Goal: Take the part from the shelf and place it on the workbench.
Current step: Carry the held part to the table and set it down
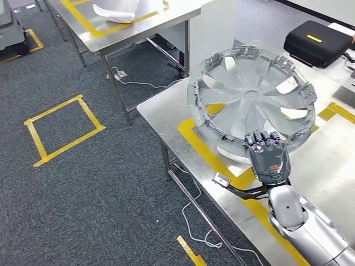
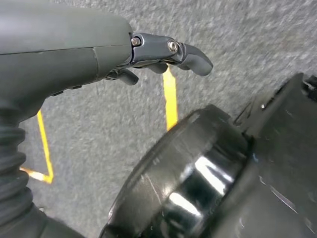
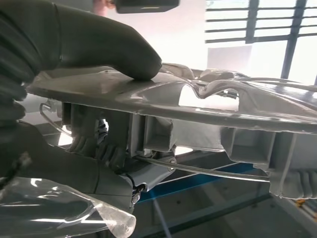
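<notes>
Wheel cover (image 1: 255,97), pinched at its rim by my right hand (image 1: 268,155), hovers tilted over workbench (image 1: 176,113), centre-right; release remains.

Head view: looked down over the workbench (image 1: 176,111).
Right wrist view: close under the hubcap (image 3: 209,106), shared with head view (image 1: 251,100).
Left wrist view: faced carpet (image 2: 112,129).

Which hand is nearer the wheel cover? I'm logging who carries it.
Right. The right hand grips the wheel cover at its near rim over the workbench; the left hand hangs over the carpet, away from it.
</notes>
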